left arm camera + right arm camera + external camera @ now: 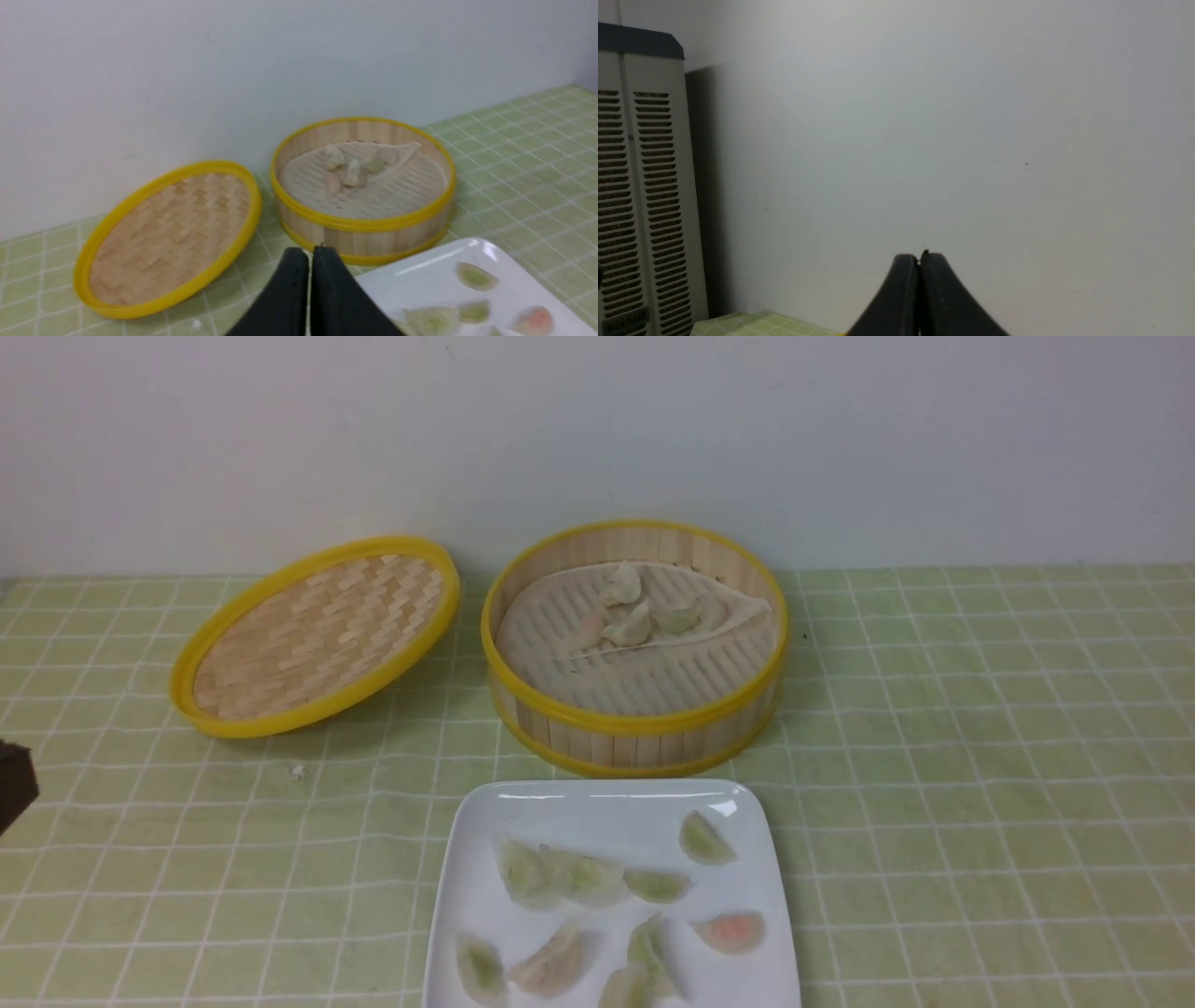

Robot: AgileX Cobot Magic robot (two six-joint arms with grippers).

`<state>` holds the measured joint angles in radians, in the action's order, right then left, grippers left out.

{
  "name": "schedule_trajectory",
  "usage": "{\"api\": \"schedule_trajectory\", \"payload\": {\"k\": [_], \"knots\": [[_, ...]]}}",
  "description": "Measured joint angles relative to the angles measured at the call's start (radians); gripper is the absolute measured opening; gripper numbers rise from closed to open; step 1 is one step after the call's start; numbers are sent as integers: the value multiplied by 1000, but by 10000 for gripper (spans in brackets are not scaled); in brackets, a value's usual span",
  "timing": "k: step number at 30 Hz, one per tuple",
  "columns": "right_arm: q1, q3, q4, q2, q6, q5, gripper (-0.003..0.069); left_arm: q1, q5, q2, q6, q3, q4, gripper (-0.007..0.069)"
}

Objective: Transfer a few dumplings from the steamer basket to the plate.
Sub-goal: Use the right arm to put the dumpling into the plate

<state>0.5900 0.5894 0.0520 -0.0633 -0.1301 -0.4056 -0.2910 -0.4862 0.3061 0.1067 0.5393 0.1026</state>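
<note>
With left claw (pixel 310 254) and right claw (pixel 919 259) pressed together, empty, probably just rest, clear of dumplings (pixel 705 841) on plate (pixel 607 805), six o'clock from basket (pixel 637 721).

Both jaws shut, left (pixel 310 254) and right (pixel 920 259), fingertips side by side in the wrist views.

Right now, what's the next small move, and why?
I'd probably hold both arms clear and treat this as finished: several dumplings already lie on the plate, and the left gripper and right gripper are shut and empty. A few dumplings remain in the steamer basket, but the task asks for only some.
</note>
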Motion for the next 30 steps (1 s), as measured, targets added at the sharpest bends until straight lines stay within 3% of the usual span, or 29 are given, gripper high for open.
{"api": "schedule_trajectory", "payload": {"k": [5, 10, 15, 20, 30], "knots": [[0, 0, 0, 0, 0, 0, -15, 142, 217, -160, -2, -289, -5, -6], [0, 0, 0, 0, -2, 0, -15, 258, 308, -270, -2, -484, -6, -6], [0, 0, 0, 0, -19, 0, -15, 287, 267, -315, -2, -564, -12, -6], [0, 0, 0, 0, -24, 0, -15, 288, 118, -317, -2, -568, -28, -6], [0, 0, 0, 0, -25, 0, -15, 288, 111, -317, -2, -569, -30, -6]]}}
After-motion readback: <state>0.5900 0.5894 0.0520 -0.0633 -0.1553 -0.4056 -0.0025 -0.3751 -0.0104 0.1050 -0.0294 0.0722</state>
